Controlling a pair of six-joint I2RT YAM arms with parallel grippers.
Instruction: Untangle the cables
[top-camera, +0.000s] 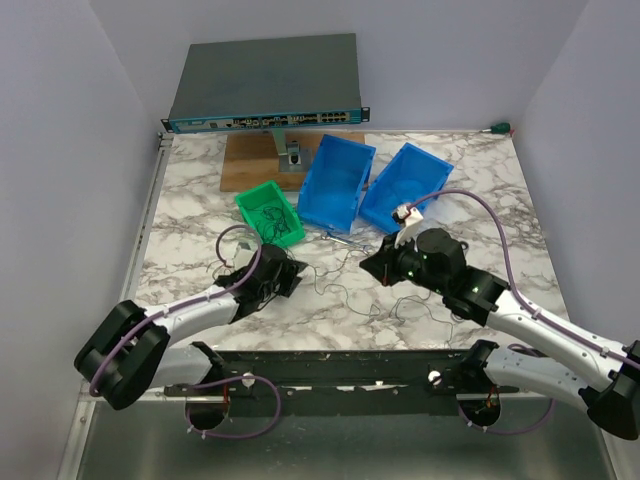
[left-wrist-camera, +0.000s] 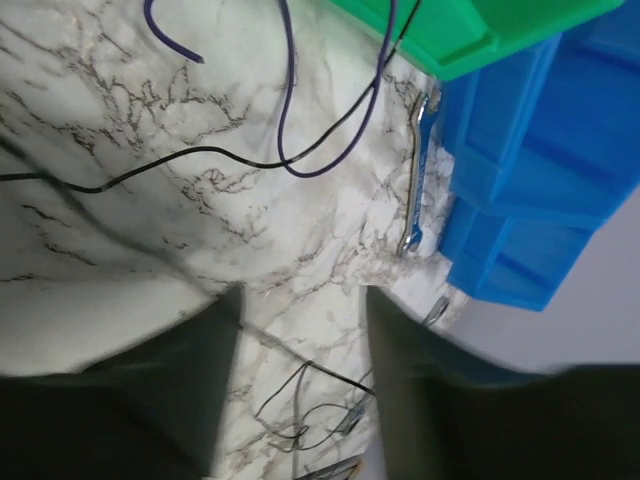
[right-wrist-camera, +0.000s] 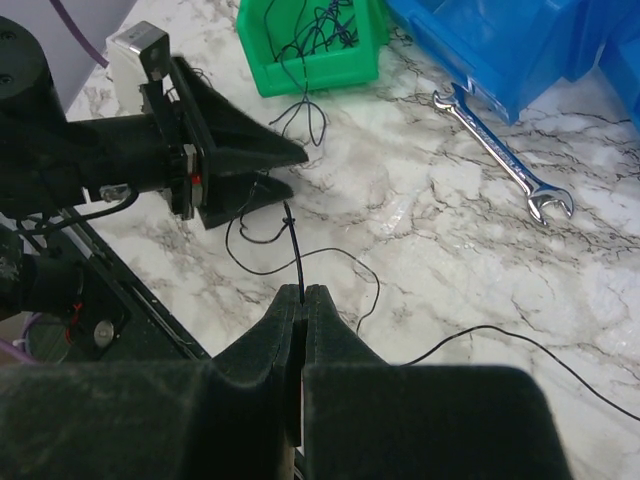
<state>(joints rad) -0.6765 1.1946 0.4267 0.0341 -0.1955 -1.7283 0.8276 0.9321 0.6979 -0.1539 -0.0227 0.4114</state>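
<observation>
Overhead and wrist views of the two arms over a marble table (top-camera: 480, 200), with positions given relative to the green bin (top-camera: 270, 213).

The cables (right-wrist-camera: 318, 22) are in two groups. A dark tangle lies inside the green bin, and some of its strands trail over the bin's near wall. Loose thin wires are spread on the marble on the near side of the bin, between the two grippers.

The left gripper (right-wrist-camera: 298, 172) sits low over the table just in front of the green bin. Its jaws stand apart and a thin dark wire is between them. A small loop of wire lies on the marble close to its fingertips.

The right gripper (right-wrist-camera: 302, 292) is nearer the arm bases and to the right of the bin. Its jaws are pressed together on one black strand (right-wrist-camera: 294, 250), which rises from the fingertips towards the left gripper.

A silver wrench (right-wrist-camera: 500, 150) lies flat on the marble to the right of the green bin. It is beside the near edge of the first blue bin (top-camera: 337, 183), and a second blue bin (top-camera: 405, 187) stands farther right.
</observation>
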